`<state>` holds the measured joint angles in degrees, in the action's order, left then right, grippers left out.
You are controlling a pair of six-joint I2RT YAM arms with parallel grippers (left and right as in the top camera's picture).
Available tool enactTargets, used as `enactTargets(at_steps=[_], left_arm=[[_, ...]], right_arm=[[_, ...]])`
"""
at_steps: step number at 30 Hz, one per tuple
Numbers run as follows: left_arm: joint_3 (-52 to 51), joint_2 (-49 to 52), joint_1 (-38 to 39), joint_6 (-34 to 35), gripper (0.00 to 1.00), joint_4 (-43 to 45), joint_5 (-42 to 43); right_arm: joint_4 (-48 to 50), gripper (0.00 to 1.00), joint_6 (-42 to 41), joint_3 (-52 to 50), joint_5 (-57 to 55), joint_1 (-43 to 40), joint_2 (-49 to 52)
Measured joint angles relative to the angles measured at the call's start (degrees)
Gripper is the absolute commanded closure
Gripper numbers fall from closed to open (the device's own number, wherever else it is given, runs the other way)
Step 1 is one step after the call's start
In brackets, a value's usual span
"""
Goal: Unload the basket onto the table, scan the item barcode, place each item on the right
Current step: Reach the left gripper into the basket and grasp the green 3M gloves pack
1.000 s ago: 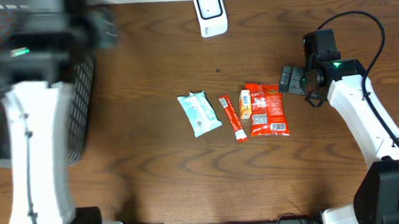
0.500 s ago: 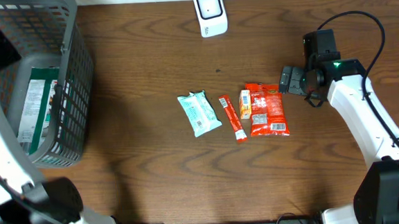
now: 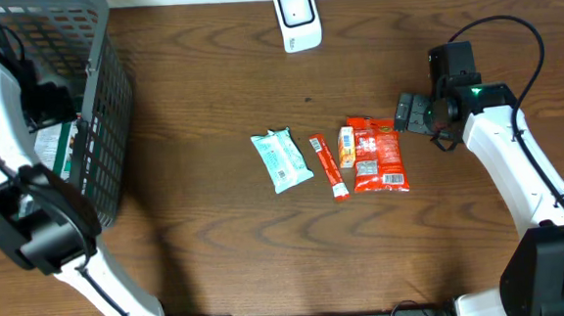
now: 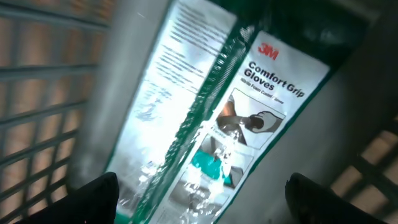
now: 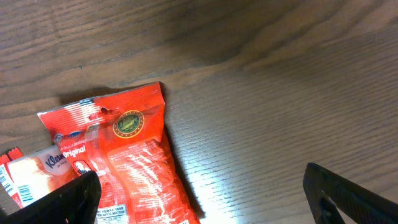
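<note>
The table (image 3: 268,257) is big, and the things to scan lie close together in the middle of it. The scanner (image 3: 296,18) stands well apart from them, at the far edge. That long way is one risk: a thing held loosely could slip and fall while it is carried.

The basket (image 3: 103,110) sits at the left side. The left gripper (image 4: 200,186) is down inside it, fingers (image 4: 99,199) spread wide and holding nothing. The glove pack (image 4: 236,124) lies under them. If this arm lifts out crooked, it could catch the wire wall and tip the basket.

The right gripper (image 5: 200,180) waits just beside the red bag (image 3: 378,152), its fingers wide apart and empty too. The bag is flat and shiny. The fingers might slide off it, or only push it along the wood.

The blue and white pack (image 3: 282,160) lies a little apart, so it looks safe.

The red stick (image 3: 329,167) and the small orange pack (image 3: 346,146) are the most at risk. The orange pack touches the bag, so a grab could knock it or pick up both.
</note>
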<state>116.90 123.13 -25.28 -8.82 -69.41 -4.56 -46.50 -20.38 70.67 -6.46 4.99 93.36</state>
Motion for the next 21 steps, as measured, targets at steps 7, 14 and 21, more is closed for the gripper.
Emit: enactTargets(at_steps=[7,14,21], left_arm=[[-1.33,7.34,0.0,-0.28,0.14,0.17,1.05],[-2.01,11.45,-0.07,-0.42,0.23,1.75,1.7],[-2.01,11.45,0.07,0.11,0.93,2.75,1.64]], right_arm=[[0.0,0.01,0.0,0.0,-0.02,0.0,0.0],[0.0,0.01,0.0,0.0,-0.02,0.0,0.0],[0.0,0.01,0.0,0.0,-0.02,0.0,0.0]])
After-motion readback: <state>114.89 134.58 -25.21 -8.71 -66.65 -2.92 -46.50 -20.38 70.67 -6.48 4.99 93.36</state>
